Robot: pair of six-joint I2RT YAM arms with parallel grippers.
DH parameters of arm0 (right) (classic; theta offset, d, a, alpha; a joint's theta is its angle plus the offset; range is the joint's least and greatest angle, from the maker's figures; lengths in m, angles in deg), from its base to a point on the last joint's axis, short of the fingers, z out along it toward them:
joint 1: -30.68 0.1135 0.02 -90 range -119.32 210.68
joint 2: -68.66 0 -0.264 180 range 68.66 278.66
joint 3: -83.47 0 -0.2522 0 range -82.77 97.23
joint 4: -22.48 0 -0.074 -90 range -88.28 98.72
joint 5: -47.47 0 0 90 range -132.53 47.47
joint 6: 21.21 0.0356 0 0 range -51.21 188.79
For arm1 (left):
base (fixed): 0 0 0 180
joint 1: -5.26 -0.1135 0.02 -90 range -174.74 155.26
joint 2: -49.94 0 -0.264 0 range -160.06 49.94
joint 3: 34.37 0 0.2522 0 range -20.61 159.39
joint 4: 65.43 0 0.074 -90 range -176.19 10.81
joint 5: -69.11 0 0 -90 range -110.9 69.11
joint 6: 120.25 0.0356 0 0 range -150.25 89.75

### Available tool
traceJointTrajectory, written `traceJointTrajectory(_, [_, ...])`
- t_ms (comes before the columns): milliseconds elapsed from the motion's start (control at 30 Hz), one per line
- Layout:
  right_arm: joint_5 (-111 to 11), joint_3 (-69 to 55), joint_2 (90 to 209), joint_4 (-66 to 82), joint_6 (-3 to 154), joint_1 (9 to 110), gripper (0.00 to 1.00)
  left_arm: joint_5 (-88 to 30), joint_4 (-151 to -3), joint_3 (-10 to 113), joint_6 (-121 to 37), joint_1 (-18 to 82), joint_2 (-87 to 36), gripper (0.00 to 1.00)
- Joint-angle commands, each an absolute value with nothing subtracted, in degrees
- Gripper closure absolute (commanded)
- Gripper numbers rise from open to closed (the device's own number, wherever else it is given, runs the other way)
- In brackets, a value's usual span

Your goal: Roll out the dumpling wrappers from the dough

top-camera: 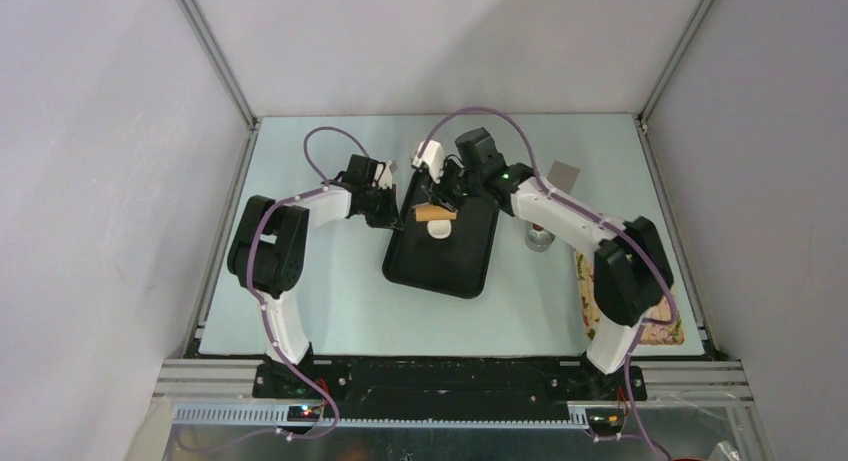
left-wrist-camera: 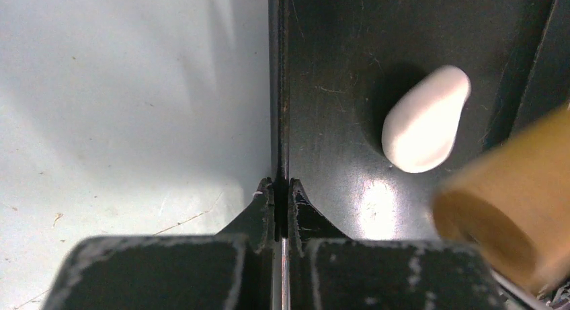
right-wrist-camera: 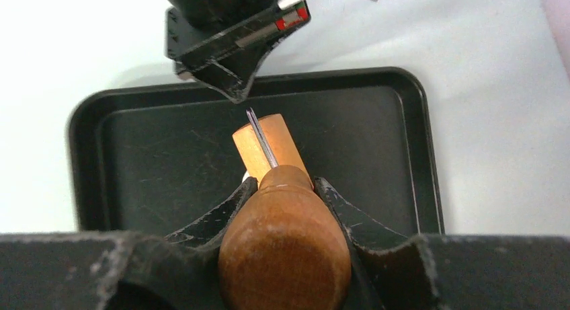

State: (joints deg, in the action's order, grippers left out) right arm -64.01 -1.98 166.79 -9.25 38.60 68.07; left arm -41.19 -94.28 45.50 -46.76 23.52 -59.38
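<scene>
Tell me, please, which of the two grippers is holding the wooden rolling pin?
The right gripper: its fingers clasp the rolling pin by its handle, whereas the left gripper is shut on the black tray at its rim.

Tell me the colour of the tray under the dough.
The tray is black, clearest in the right wrist view.

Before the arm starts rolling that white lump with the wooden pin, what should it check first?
1. The tray held steady: ok, the left jaws are shut on its rim.
2. The rolling pin gripped: ok, the right jaws clasp its handle.
3. The dough lying on the tray floor, away from the rim: ok.
4. Pin resting on the dough: not ok, a gap shows between them.
5. Pin centred over the dough: cannot tell.
</scene>
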Motion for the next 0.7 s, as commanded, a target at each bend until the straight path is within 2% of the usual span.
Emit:
traceJointTrajectory(0, [-60.69, 2.45, 172.59, -7.32, 35.41, 67.95, 1.0, -42.18, -100.31, 43.47, -45.01, 24.07, -62.21, 1.0])
traceJointTrajectory(333, [-60.43, -5.81, 173.83, -5.34, 32.26, 68.4, 1.0, -42.1, -100.33, 43.38, -45.05, 24.12, -62.05, 1.0])
traceJointTrajectory(667, [-54.71, -10.73, 175.47, -3.37, 31.88, 68.69, 1.0, -41.71, -100.35, 43.28, -45.18, 24.0, -61.88, 1.0])
